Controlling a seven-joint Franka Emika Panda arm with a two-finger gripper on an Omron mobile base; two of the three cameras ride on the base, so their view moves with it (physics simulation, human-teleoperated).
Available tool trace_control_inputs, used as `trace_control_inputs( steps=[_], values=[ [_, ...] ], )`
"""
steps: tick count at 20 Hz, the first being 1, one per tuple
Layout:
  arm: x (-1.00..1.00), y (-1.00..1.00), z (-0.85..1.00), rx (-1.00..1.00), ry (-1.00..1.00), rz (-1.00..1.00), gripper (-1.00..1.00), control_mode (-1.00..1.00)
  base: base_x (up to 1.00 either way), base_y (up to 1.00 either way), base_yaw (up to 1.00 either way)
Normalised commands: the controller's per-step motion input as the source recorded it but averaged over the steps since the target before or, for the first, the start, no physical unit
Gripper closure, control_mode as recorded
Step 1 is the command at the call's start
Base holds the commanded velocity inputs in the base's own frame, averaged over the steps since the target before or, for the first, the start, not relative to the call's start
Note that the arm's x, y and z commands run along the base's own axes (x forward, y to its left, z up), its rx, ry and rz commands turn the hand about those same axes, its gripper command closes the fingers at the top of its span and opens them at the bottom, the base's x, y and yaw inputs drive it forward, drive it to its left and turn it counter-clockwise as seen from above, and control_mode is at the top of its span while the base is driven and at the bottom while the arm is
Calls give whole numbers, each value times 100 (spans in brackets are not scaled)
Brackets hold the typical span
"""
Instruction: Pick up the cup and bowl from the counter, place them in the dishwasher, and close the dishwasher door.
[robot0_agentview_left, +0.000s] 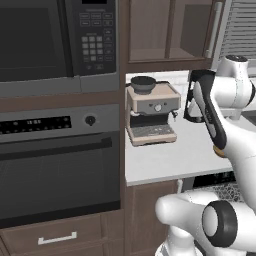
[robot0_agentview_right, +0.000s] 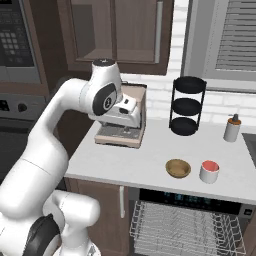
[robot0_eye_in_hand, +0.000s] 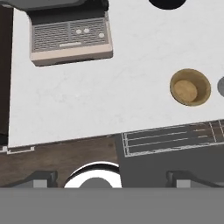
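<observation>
End effector (robot0_eye_in_hand: 111, 177) spread wide above counter (robot0_eye_in_hand: 109, 96); bowl (robot0_eye_in_hand: 190, 87) bears no writing.

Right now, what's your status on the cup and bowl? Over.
Pincer high over the counter, nothing held. Bowl and cup side by side near the front edge. Dishwasher open below, rack out. Path clear.

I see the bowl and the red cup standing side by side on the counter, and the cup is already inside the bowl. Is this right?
Not quite. In the right base view the cup stands on the counter beside the bowl, not inside it. The bowl is empty, as the hand view also shows.
</observation>
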Motion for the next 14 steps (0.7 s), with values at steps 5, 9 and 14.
trace_control_inputs(
  steps=[5,9,14],
  values=[
    [0,-39,-9,0,0,-5,-100,-100,0,0,0],
    [0,-33,-19,0,0,-3,-100,-100,0,0,0],
    [0,-18,-22,0,0,-2,-100,-100,0,0,0]
  ],
)
